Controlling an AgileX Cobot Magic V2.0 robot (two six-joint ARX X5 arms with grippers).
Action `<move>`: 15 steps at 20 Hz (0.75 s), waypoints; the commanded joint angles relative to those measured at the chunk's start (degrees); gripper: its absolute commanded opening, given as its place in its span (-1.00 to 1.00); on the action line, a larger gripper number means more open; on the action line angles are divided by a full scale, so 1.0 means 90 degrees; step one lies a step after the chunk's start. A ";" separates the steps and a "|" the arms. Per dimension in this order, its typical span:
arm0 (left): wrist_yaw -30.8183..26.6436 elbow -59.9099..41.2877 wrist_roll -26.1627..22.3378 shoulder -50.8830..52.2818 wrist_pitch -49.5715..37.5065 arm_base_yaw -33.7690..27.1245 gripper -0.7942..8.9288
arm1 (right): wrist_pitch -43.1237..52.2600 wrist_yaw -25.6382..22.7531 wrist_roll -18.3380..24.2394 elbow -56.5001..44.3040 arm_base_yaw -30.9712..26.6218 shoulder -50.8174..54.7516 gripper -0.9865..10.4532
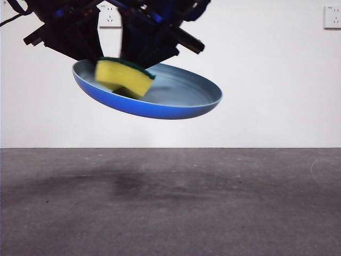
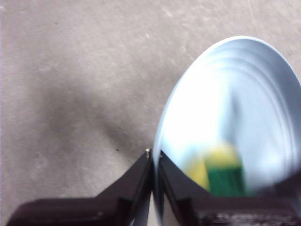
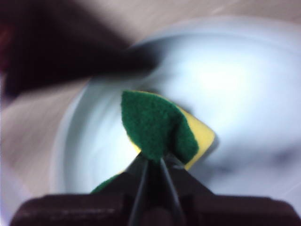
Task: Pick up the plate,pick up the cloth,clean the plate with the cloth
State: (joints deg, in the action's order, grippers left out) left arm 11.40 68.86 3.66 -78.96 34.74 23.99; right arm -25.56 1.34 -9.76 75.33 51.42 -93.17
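Both end effectors are clamped: left end effector (image 2: 154, 157) on the plate (image 1: 176, 98) rim, right end effector (image 3: 153, 162) on the sponge (image 1: 123, 76). Wiping is underway; next, sweep across the plate's bowl.

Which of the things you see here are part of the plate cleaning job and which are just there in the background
Part of the job:
- plate, held in the air by its rim in the left gripper
- sponge, pinched in the right gripper, over the plate's inside

Just there:
- grey table
- two wall sockets
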 commanded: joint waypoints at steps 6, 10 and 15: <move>0.1086 -0.0015 0.0066 0.0000 0.0146 -0.0665 -0.85 | -0.1554 -0.1479 0.0255 -0.0027 0.0160 -0.0090 -0.85; 0.1086 -0.0015 -0.0270 0.0000 0.0641 -0.0724 -0.85 | -0.1656 -0.2849 0.0243 -0.0027 -0.0024 -0.0090 -0.85; 0.1127 -0.0015 -0.0413 0.0000 0.0935 -0.0699 -0.85 | -0.0899 -0.2968 0.0209 -0.0027 -0.0236 -0.0090 -0.85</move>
State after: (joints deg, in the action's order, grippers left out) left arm 19.55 68.88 2.11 -78.96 42.39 17.41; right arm -35.48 -24.60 -7.66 75.55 49.84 -93.17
